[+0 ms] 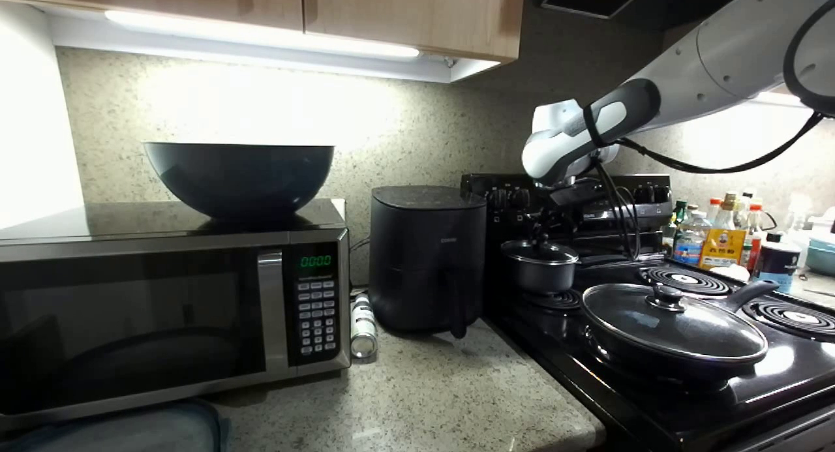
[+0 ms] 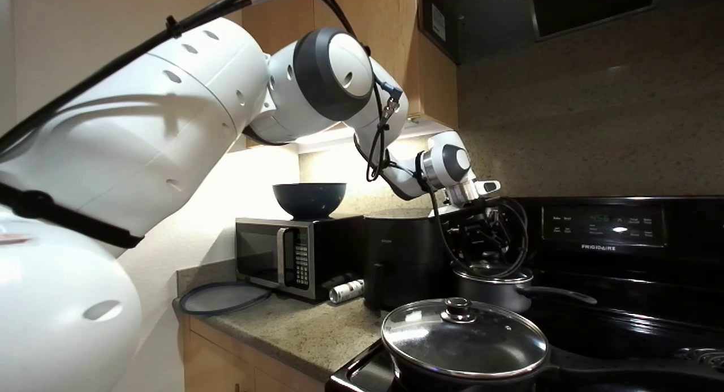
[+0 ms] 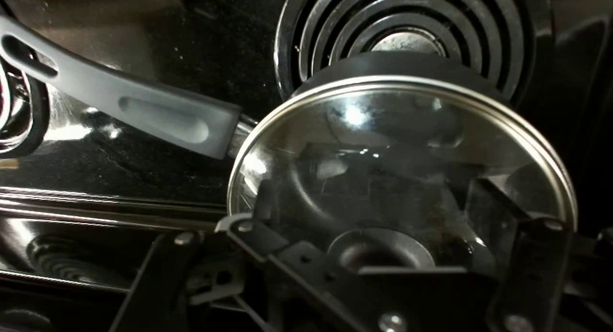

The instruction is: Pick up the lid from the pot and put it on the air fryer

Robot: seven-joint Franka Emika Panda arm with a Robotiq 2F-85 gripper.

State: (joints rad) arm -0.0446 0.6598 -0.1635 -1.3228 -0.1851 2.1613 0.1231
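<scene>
The claw (image 3: 376, 202) points down, spread wide, over the lid (image 3: 388, 150) on the pot (image 1: 541, 276), the arm (image 1: 711, 67) sloping above.

Below the gripper (image 3: 376, 205), the round, metal-rimmed glass lid (image 3: 383, 131) sits level on the small, long-handled grey pot (image 1: 543, 278), while the matte black air fryer (image 1: 427, 263) stands upright beside the gripper.

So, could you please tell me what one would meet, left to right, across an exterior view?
In an exterior view: boxy steel-and-black microwave, white printed cylinder, matte black rounded air fryer, small grey metal pot, wide dark glass-lidded pan, pale turquoise container.
</scene>
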